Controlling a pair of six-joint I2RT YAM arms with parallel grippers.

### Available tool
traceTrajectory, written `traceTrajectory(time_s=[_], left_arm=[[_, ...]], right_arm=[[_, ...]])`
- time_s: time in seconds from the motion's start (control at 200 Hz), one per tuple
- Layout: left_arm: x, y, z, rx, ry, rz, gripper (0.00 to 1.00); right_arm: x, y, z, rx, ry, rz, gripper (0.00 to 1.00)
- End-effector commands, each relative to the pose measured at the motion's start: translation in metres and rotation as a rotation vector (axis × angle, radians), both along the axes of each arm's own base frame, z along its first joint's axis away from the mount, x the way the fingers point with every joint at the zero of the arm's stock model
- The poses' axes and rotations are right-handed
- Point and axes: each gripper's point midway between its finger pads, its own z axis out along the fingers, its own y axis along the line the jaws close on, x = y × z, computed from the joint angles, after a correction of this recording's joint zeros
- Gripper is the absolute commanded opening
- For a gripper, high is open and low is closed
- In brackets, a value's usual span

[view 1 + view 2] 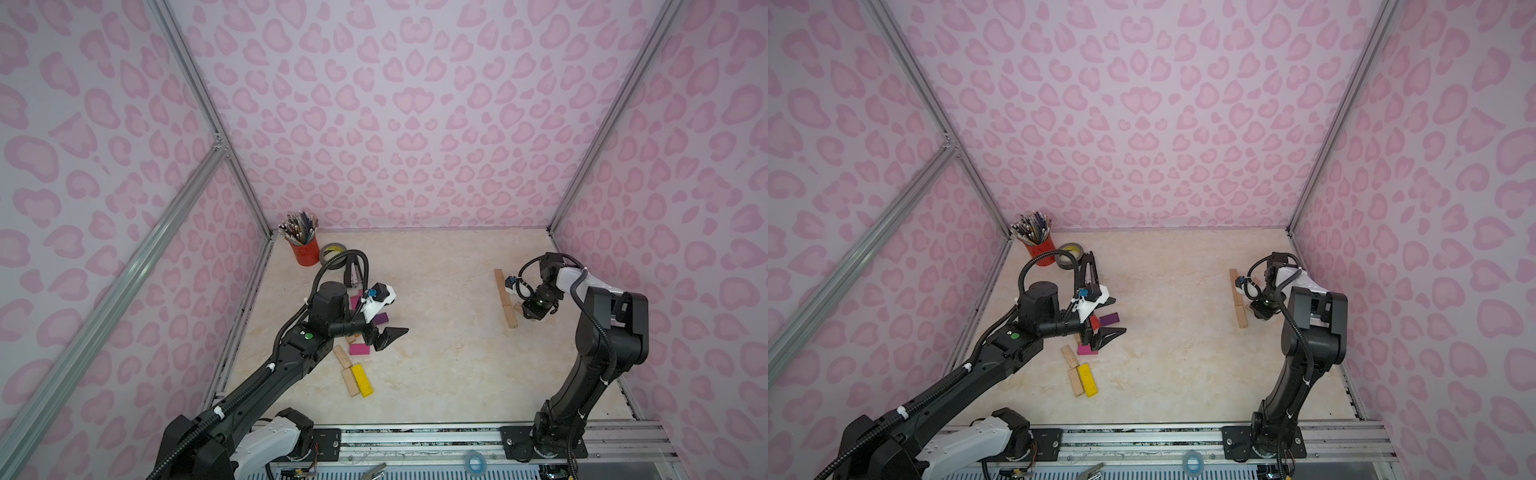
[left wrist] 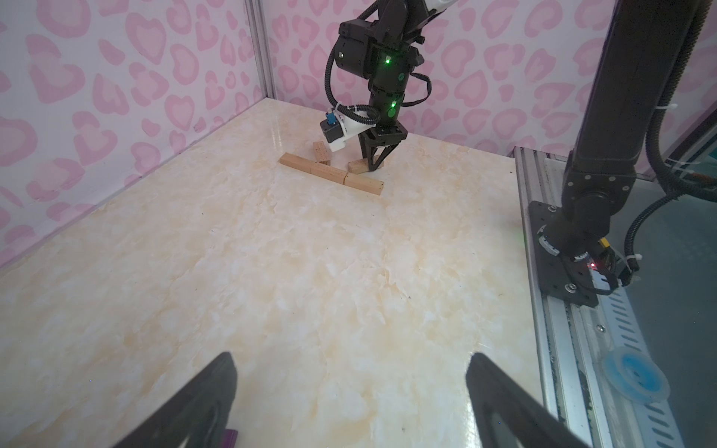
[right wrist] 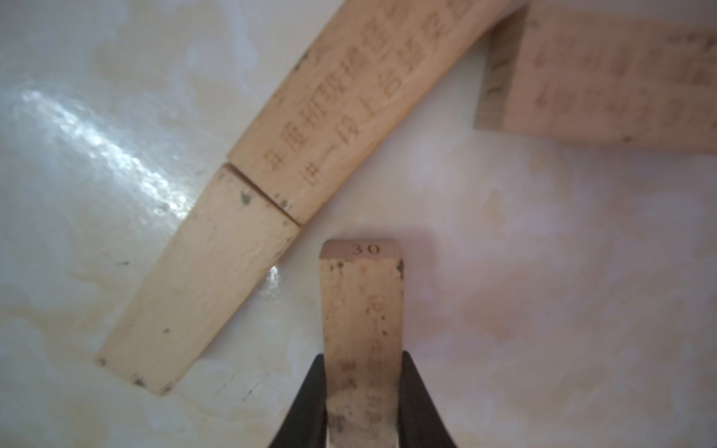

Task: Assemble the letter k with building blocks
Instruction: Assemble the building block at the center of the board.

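Observation:
A line of plain wood building blocks [image 1: 505, 297] lies end to end on the right of the table, also visible in the left wrist view [image 2: 329, 172]. My right gripper [image 3: 362, 360] points down beside it, shut on another plain wood block [image 3: 362, 302] marked 30, whose free end sits close to the line's near block [image 3: 201, 279]. A further wood block [image 3: 613, 77] lies at an angle by the line. My left gripper [image 2: 351, 355] hovers open and empty over a loose pile: yellow [image 1: 362, 380], magenta [image 1: 359, 349], purple [image 1: 381, 319] and wood [image 1: 343, 356] blocks.
A red cup of pencils [image 1: 304, 249], a tape roll [image 1: 332, 252] and a black stapler [image 1: 354, 272] stand at the back left corner. Pink patterned walls close three sides. A metal rail [image 1: 415, 436] with both arm bases runs along the front edge.

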Motion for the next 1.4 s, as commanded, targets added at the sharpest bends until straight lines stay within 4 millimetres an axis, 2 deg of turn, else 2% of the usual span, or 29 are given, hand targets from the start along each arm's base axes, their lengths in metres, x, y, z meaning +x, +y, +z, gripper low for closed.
traceTrajectory(time_s=[0.0, 0.115, 0.23, 0.505, 0.696, 1.396], left_arm=[[0.001, -0.003, 0.008, -0.025, -0.021, -0.014, 0.94], [0.001, -0.003, 0.008, -0.025, -0.019, -0.014, 0.94], [0.002, -0.002, 0.007, -0.025, -0.016, -0.013, 0.94], [0.003, -0.002, 0.007, -0.026, -0.011, -0.01, 0.94], [0.005, -0.001, 0.005, -0.025, -0.001, -0.006, 0.94], [0.012, 0.001, 0.001, -0.021, 0.017, 0.01, 0.94]], right_arm=[[-0.004, 0.004, -0.003, 0.023, 0.017, 0.019, 0.35], [-0.003, 0.005, -0.001, 0.027, 0.013, 0.02, 0.41], [-0.003, 0.006, -0.001, 0.035, 0.019, 0.017, 0.41], [0.0, 0.007, -0.002, 0.039, 0.023, 0.02, 0.33], [0.0, 0.011, -0.006, 0.051, 0.034, 0.029, 0.31], [0.022, 0.017, -0.01, 0.054, 0.014, 0.029, 0.29]])
